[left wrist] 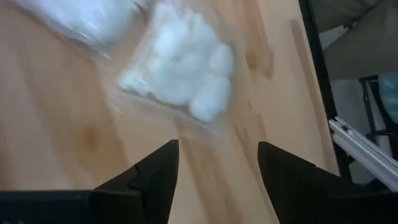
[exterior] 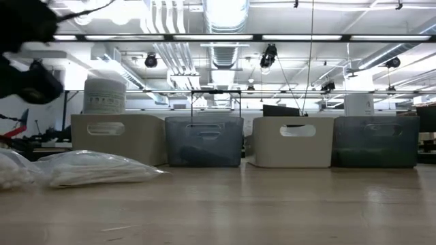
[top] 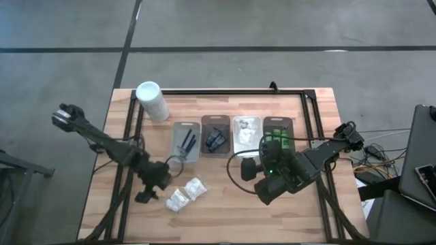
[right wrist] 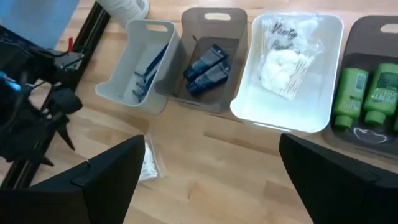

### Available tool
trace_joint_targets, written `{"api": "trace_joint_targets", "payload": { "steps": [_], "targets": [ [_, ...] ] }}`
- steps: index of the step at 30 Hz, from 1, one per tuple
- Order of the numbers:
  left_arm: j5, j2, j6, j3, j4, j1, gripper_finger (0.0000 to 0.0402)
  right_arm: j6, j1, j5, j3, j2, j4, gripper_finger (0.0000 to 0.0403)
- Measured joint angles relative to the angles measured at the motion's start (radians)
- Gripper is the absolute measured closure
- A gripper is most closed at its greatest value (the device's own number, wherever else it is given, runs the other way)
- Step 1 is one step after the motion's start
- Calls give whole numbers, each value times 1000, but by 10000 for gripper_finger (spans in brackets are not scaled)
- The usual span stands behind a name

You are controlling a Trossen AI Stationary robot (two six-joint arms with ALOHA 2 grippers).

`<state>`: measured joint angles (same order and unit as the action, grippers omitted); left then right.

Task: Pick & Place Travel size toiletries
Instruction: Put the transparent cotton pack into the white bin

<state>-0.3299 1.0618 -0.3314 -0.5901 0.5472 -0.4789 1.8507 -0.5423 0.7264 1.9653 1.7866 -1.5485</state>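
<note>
Oddly, my left claw (left wrist: 214, 171) is hanging open and empty just beside two white packets (top: 187, 193) lying on the near table (top: 225, 218); only one is showing whole past my fingers. My right claw (right wrist: 208, 180) is spreading wide, holding nothing. Razors (right wrist: 147, 76) are lying in the left tray (right wrist: 127, 93), sachets (right wrist: 205, 67) next, a packet reading "Vanity" (right wrist: 285, 59), then green bottles (right wrist: 367, 93), partly cut off.

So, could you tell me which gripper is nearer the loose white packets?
Left. The left gripper sits just beside the white packets; the right gripper is farther off.
</note>
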Motion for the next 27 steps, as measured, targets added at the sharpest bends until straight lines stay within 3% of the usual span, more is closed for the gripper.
{"api": "trace_joint_targets", "payload": {
  "steps": [3, 7, 10, 14, 18, 22, 27],
  "targets": [
    [123, 5, -86, 35, -57, -144, 180, 0, 0, -3, -23, 0, 27, 34],
    [500, 21, -100, 49, -80, -344, 180, 5, 1, -6, -59, 0, 44, 34],
    [650, 45, -101, 58, -100, -438, 179, 5, 5, -22, -74, 1, 45, 34],
    [726, 109, -97, 83, -202, -484, 179, 4, 10, -24, -86, 1, 44, 34],
    [734, 214, -61, 110, -364, -483, 180, 4, 13, -24, -89, 1, 45, 34],
    [746, 315, 118, 112, -438, -479, 180, 4, 13, -24, -89, 1, 45, 34],
    [796, 355, 351, 109, -428, -460, 180, 5, 13, -31, -89, 1, 45, 34]
  ]
}}
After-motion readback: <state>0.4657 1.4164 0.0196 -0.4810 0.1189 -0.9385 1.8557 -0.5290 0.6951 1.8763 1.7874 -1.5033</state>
